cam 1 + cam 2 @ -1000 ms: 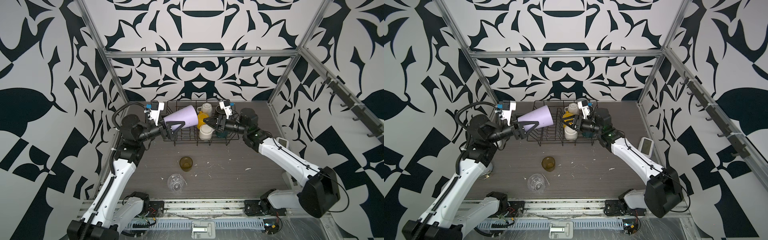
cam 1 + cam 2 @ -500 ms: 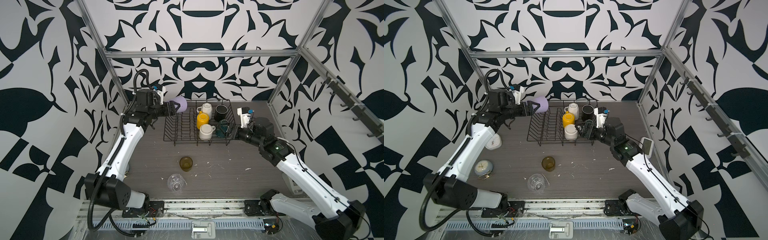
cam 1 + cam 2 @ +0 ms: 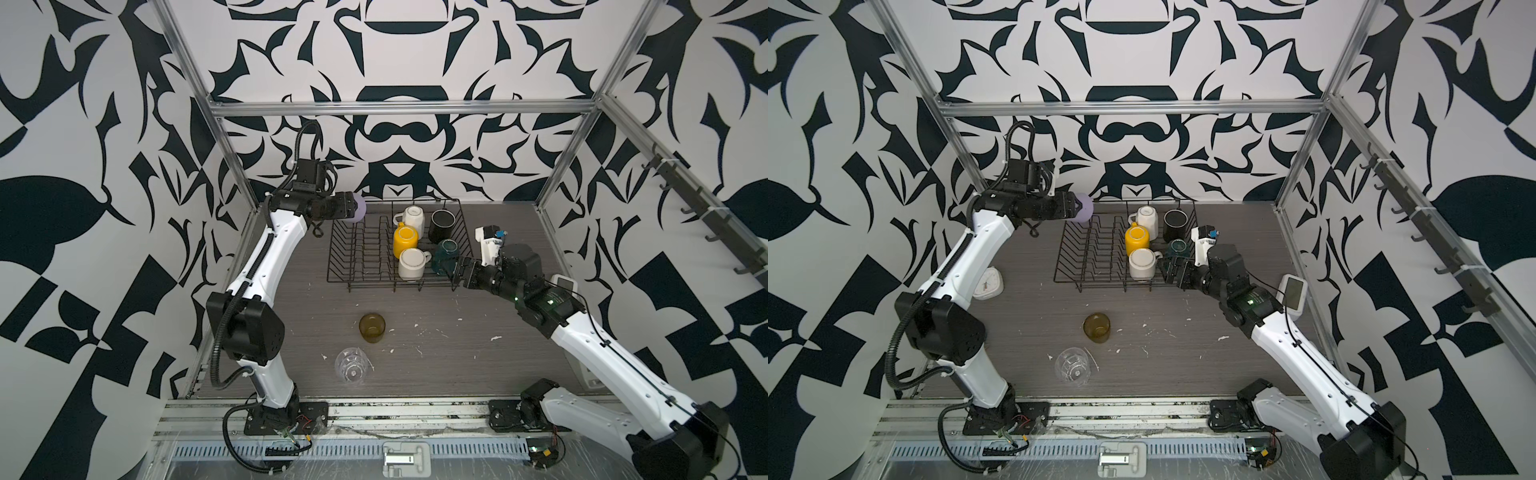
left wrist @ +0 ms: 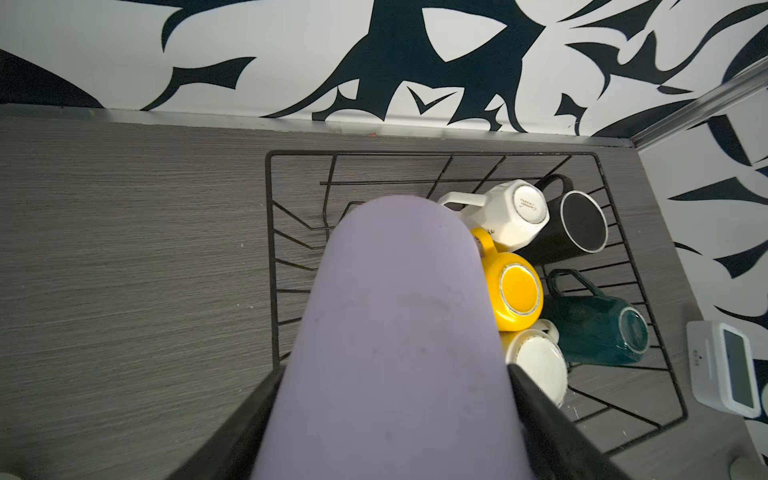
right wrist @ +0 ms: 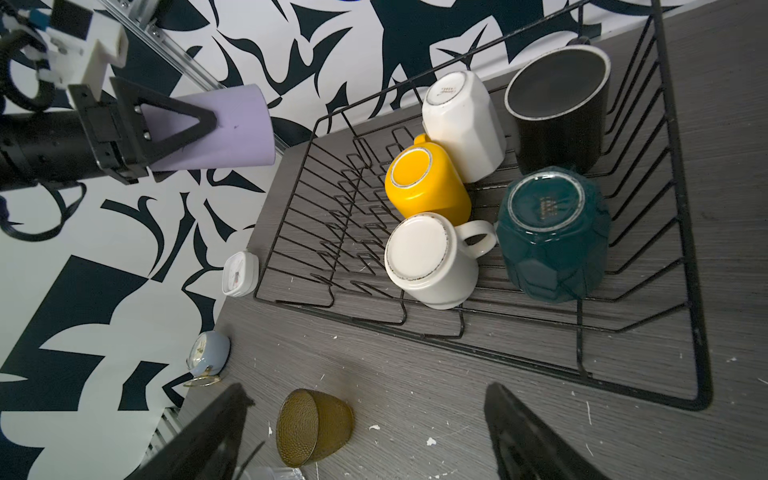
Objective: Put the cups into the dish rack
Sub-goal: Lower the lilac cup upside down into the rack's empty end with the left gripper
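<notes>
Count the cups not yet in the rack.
3. The lilac tumbler is held by the left pincer near the far left corner of the dish rack; the amber glass and the clear glass sit on the table in front of the rack. None seems hidden.

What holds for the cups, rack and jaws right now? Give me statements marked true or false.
1. The left jaws grip the lilac tumbler. True.
2. The right jaws hold the teal mug. False: they stand open and empty beside it.
3. Five mugs sit bottom up in the dish rack. True.
4. The amber glass is in the rack. False: it is on the table, in front of the rack.
</notes>
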Controlling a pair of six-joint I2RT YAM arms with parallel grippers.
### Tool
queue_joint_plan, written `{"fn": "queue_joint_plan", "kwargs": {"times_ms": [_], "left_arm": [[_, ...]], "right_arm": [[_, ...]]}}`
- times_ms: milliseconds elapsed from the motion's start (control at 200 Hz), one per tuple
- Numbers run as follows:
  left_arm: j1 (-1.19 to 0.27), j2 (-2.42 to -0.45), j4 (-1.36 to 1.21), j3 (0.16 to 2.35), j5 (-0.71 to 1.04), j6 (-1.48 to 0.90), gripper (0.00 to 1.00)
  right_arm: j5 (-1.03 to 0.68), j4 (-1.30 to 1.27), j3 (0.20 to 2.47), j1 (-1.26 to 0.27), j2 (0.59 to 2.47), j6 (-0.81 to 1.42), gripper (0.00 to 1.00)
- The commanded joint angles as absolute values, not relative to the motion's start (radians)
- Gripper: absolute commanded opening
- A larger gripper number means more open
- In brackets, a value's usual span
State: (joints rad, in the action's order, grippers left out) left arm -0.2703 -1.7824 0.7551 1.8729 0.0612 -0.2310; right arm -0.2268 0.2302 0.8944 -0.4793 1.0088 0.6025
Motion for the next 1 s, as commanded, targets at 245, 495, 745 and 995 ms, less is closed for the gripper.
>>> {"fn": "queue_joint_plan", "kwargs": {"times_ms": [245, 495, 745, 995], "left_arm": [[-0.326, -1.984, 0.96, 2.106, -0.101, -0.18, 0.0], [-0.344, -2.115, 1.025, 2.23, -0.132, -0.164, 0.0], [-0.347, -2.22, 1.039, 2.296, -0.15, -0.155, 0.0], [-0.35, -2.31, 1.038, 2.339, -0.149, -0.146, 0.0]], "right_arm": [[-0.214, 0.216, 0.883, -0.48, 0.974, 0.561, 0.92], [-0.22, 0.219, 0.878, -0.48, 0.973, 0.552, 0.92], [-0.221, 0.218, 0.874, -0.48, 0.973, 0.548, 0.92], [-0.229, 0.219, 0.877, -0.48, 0.982, 0.539, 0.92]]}}
